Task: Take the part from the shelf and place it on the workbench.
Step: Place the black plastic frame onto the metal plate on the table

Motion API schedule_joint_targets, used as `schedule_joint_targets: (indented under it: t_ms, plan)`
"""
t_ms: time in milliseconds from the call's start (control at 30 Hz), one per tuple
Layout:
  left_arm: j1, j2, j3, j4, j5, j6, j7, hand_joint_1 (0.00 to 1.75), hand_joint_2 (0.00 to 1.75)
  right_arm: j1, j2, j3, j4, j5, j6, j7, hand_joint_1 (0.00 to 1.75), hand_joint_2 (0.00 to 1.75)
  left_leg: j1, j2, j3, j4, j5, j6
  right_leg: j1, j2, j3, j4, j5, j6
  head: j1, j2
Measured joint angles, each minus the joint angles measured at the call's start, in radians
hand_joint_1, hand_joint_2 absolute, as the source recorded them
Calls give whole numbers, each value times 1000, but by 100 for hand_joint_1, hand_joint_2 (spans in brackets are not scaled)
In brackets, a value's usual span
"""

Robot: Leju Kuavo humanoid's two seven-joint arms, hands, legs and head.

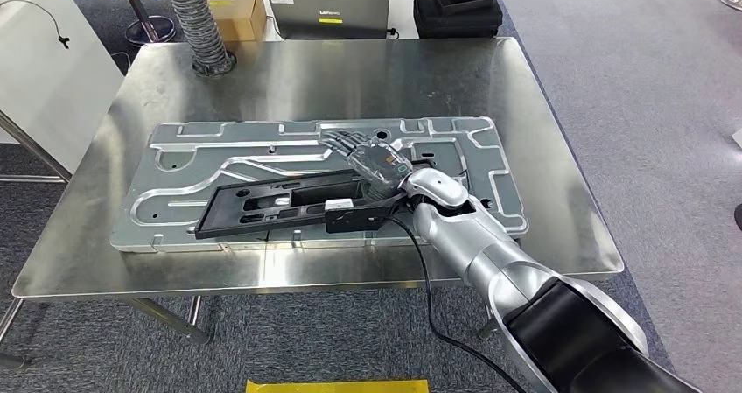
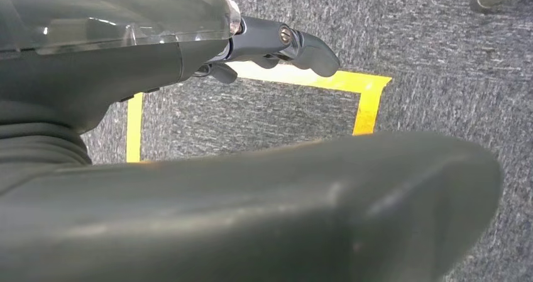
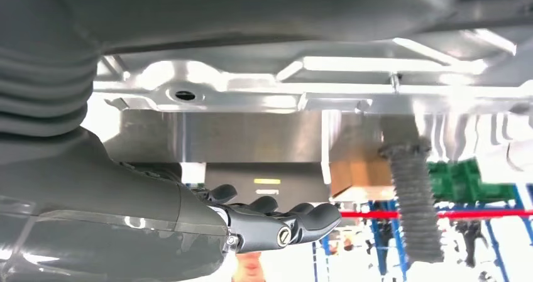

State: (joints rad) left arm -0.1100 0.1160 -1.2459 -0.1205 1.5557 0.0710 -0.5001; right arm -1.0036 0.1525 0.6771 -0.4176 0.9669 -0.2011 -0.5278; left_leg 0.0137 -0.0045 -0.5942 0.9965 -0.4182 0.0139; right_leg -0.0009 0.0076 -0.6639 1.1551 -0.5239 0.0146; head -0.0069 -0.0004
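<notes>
The part, a long black frame with cut-outs, lies flat on a large ribbed silver plate on the steel workbench. My right hand hovers over the frame's right part, over the plate, fingers stretched out toward the far left and holding nothing. In the right wrist view the right hand's fingers are straight and empty, with the silver plate close by. My left hand hangs over the grey carpet, nothing in it.
At the bench's far edge stand a ribbed hose, a cardboard box, a laptop and a black case. A white cabinet is at the left. A black cable hangs off my right arm. Yellow tape marks the floor.
</notes>
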Motion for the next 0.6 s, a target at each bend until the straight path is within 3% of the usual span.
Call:
schedule_joint_targets:
  t_ms: [67, 100, 133, 233, 267, 333, 433, 467, 567, 600]
  plan:
    - [1, 0, -2, 0, 0, 0, 0, 0, 0, 10, -7, -32, -4, -10, 5, -6, 0, 0, -2, 0, 0, 1, -1, 3, -2, -1, -63, 132, -50, 3, 0, 0]
    - [1, 0, -3, 0, 0, 0, 0, 0, 0, 16, -10, -43, -6, -12, 5, -8, 0, 0, -2, 0, 0, 1, -1, 3, -3, -1, -77, 157, -50, 3, 0, 0]
    - [2, 0, -3, 0, 0, 0, 0, 0, 0, 20, -12, -51, -9, -13, 5, -8, 0, 0, -3, 0, 0, 2, -1, 2, -3, -1, -69, 136, -29, 2, 0, 0]
    - [0, 0, -4, 0, 0, 0, -1, 0, 0, 23, -14, -68, -22, -14, 5, -10, 0, 0, -6, -1, 0, 8, -6, -3, 0, -2, 28, -72, 70, -8, 0, 0]
    - [-1, 0, -4, 0, 0, 0, -1, 0, 0, 22, -15, -72, -25, -18, 6, -12, 0, 0, -7, -1, -1, 10, -7, -7, 1, -2, 50, -118, 85, -12, 0, 0]
    - [0, -1, -5, 0, 0, -1, -1, 0, 0, 26, -16, -91, -33, -87, 28, -41, 0, 0, -10, -1, -2, 10, -7, -15, 5, -1, 58, -141, 87, -17, 0, 0]
    - [0, -2, -7, 0, 0, -1, 1, 0, 0, 51, -20, -185, -96, -407, 143, -131, 0, 0, -8, 0, -11, 30, -24, -32, 0, -3, 63, -152, 94, -33, 0, 0]
    - [0, -3, -10, 0, 0, 0, 2, 0, 0, 64, -23, -227, -140, -535, 190, -150, 0, 0, -7, 0, -27, 67, -47, -38, -3, -5, 65, -155, 96, -37, 0, 0]
    - [1, -3, -16, 0, 0, 0, 10, 0, 0, 110, -54, -358, -331, -883, 277, -166, 0, 0, -1, 0, -118, 263, -138, -52, -4, -10, 67, -156, 94, -41, 0, 0]
    - [2, -3, -16, 0, 0, -1, 12, 0, 0, 125, -68, -408, -409, -976, 278, -168, 0, 0, 0, 0, -137, 300, -144, -54, -4, -12, 67, -156, 93, -41, 0, 0]
